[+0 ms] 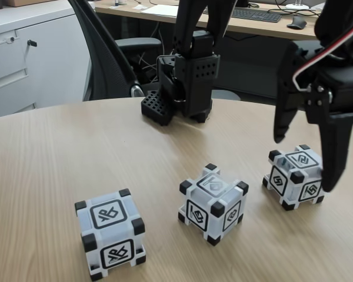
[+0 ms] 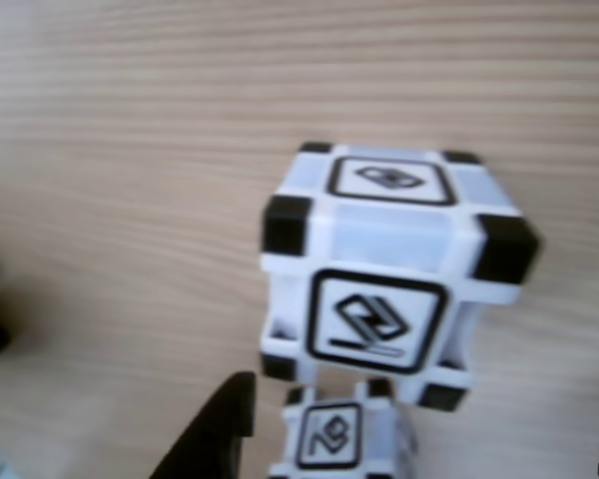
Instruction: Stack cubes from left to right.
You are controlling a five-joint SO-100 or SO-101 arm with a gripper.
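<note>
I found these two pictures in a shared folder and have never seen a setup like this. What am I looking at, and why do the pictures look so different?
It is a small black robot arm on a round wooden table. The fixed view looks across the table: the arm's base stands at the back and its gripper, two open fingers, hangs around the right cube without holding it. The middle cube and left cube sit apart on the wood. The other picture is blurry and taken close above the table; it shows two cubes, with a dark finger at the bottom edge.
</note>
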